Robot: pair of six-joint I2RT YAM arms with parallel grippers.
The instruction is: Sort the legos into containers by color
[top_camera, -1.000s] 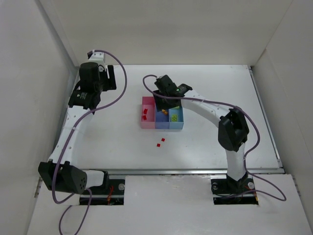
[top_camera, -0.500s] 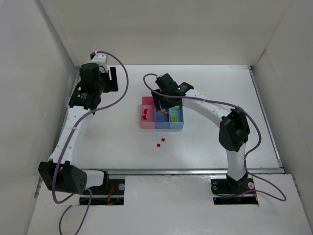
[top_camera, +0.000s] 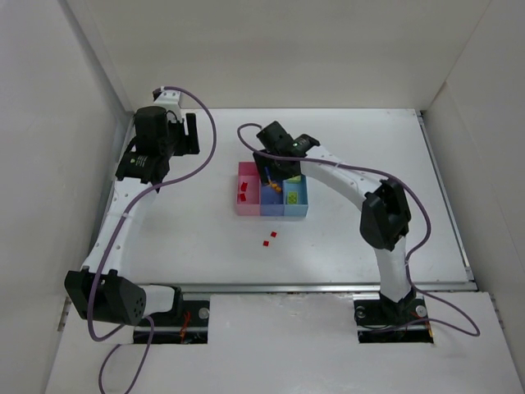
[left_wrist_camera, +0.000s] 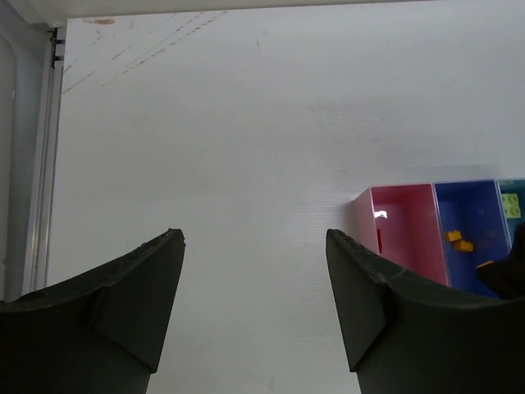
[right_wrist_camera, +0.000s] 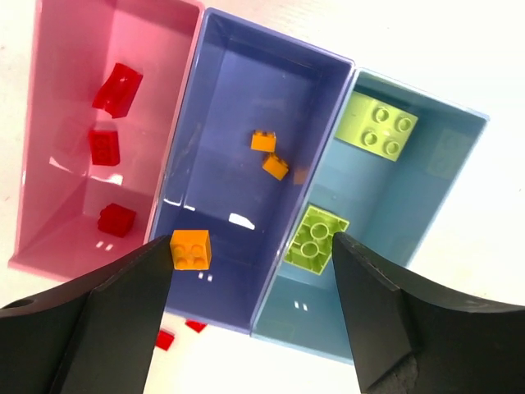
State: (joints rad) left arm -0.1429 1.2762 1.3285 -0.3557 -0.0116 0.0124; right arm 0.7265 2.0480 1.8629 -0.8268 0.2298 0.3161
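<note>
Above the blue-violet bin (right_wrist_camera: 230,107), the right claw (right_wrist_camera: 252,240) stands spread, an orange brick (right_wrist_camera: 190,249) just beside one fingertip, studs up, squarish, with no clear long axis. It looks light, stiff and slick, best pinched across its flat sides. Two red bricks (top_camera: 270,239) wait on the table (top_camera: 180,230), nearer than the bins. At far left, the left claw (left_wrist_camera: 254,246) hangs spread and empty.

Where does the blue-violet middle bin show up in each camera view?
Top external: the blue-violet bin is near the picture's centre, in the middle of the three-bin row.
Left wrist: at the right edge, just below mid-height.
Right wrist: in the centre of the frame, with orange bricks inside.
Shared landmark: the pink bin, joined to its left side in all three views.
</note>
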